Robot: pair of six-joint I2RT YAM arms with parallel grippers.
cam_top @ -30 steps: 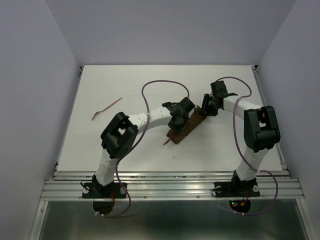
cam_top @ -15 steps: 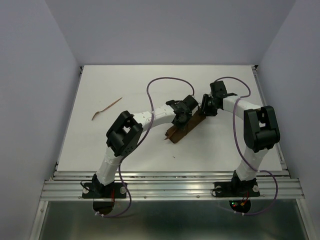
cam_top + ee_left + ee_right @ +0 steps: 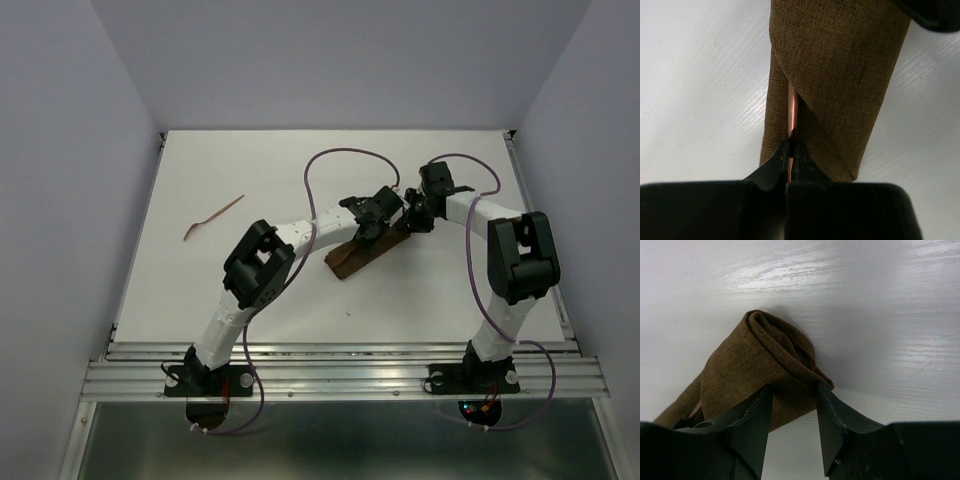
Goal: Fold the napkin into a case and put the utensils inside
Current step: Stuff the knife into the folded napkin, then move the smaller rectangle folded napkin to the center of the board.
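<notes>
The napkin is folded into a narrow dark brown case (image 3: 352, 256) that lies diagonally at mid-table. My left gripper (image 3: 376, 217) is over its far half. In the left wrist view this gripper (image 3: 791, 146) is shut on a thin reddish-brown utensil (image 3: 791, 107) that sits in the slit of the case (image 3: 840, 75). My right gripper (image 3: 412, 216) is at the case's far end. In the right wrist view it (image 3: 793, 387) is open, with its fingertips (image 3: 761, 402) straddling the raised end of the case (image 3: 745, 365). The second utensil (image 3: 212, 217) lies alone at the left.
Purple cables (image 3: 345, 160) loop above both arms. The white table (image 3: 250, 290) ends in a metal rail (image 3: 340, 375) at the near edge. Grey walls stand close on both sides.
My left gripper has moved up and right along the case toward the right gripper. The utensil tip that stuck out of the case's near end no longer shows. The right gripper has stayed put.
</notes>
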